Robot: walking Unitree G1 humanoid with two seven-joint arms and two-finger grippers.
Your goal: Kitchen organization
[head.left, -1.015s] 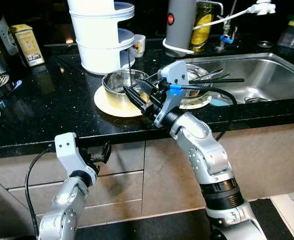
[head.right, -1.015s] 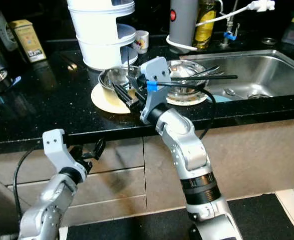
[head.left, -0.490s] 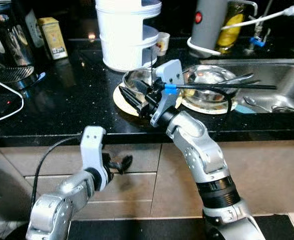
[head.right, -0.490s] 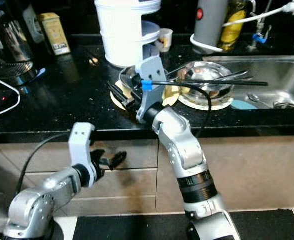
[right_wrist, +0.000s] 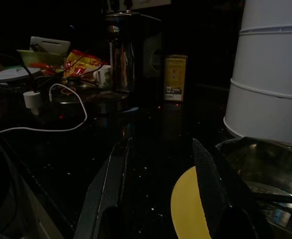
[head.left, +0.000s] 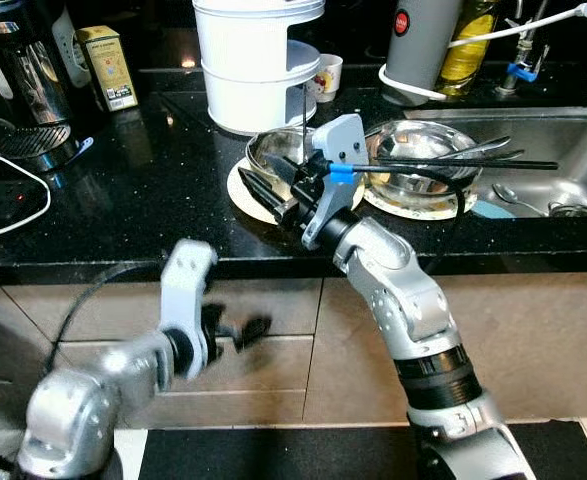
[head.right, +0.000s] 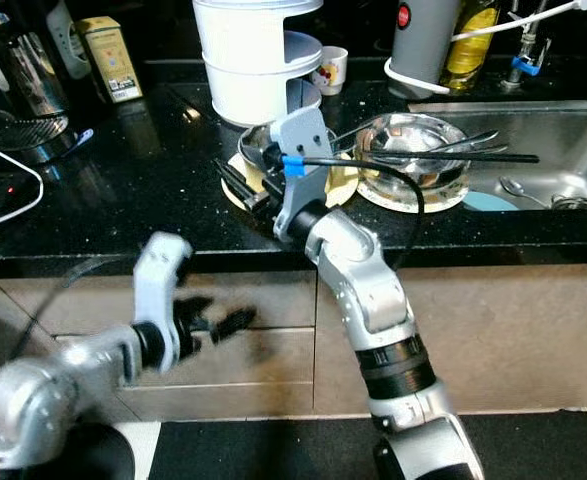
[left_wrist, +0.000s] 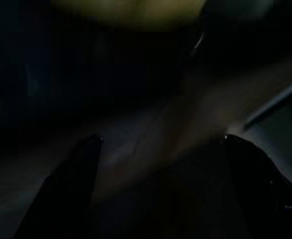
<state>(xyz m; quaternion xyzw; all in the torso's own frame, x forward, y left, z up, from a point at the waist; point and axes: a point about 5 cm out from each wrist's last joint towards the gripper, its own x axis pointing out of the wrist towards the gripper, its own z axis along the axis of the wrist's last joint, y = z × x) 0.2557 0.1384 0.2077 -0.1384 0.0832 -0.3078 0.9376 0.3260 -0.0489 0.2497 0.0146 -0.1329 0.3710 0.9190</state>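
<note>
Our right claw (head.left: 263,192) sits at frame centre, fingers spread wide and empty over the black bench (head.left: 123,200), just beside the steel bowl (head.left: 273,152) on its yellow plate (head.left: 245,195). Our left claw (head.left: 235,332), blurred at lower left below the bench edge, seems parted.

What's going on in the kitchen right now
The humanoid robot stands at a black countertop beside the sink. Its right gripper is open and empty, held over the counter's front edge next to a steel bowl that sits on a yellow plate. A second steel bowl with utensils in it rests near the sink. The left gripper hangs below the counter, in front of the drawers, blurred.
</note>
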